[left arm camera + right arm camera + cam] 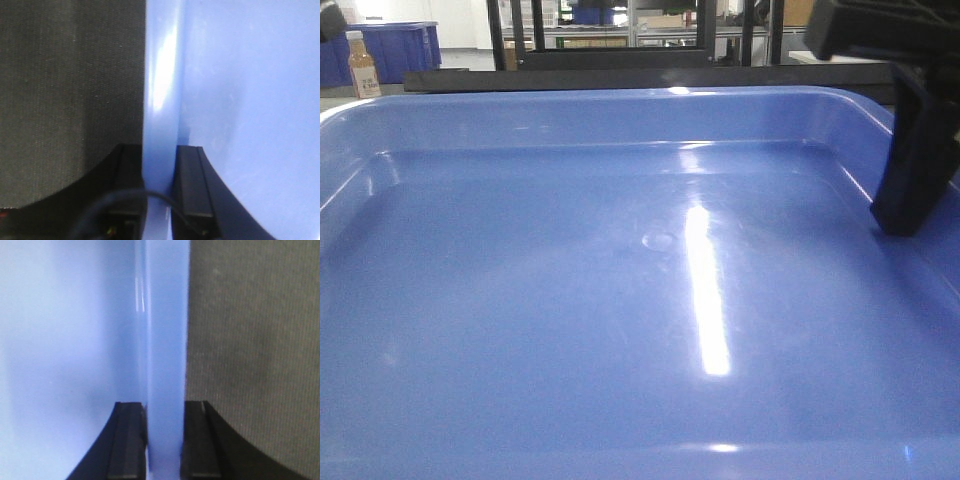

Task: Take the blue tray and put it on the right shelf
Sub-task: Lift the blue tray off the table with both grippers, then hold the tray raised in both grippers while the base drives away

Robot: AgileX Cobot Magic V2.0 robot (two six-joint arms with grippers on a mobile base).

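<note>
Presently: blue tray (620,300) filling the front view, mouth up, floor about level, far rim running straight left to right. Near edge out of frame, so long axis not judged. Glossy periwinkle plastic, smooth; rounded far corners, rolled rim, small round mark at centre, long white glare streak just right of it. Left pincer (160,200) clamped on left rim, flat black pads touching it on both sides. Right pincer (164,440) gripping right rim likewise. Held between the two; resting or lifted, cannot tell. Outside each rim, dark grey woven-looking surface (65,100). Beyond far rim: black bar (620,78), bottle (362,65), dark-blue bins (400,50).
</note>
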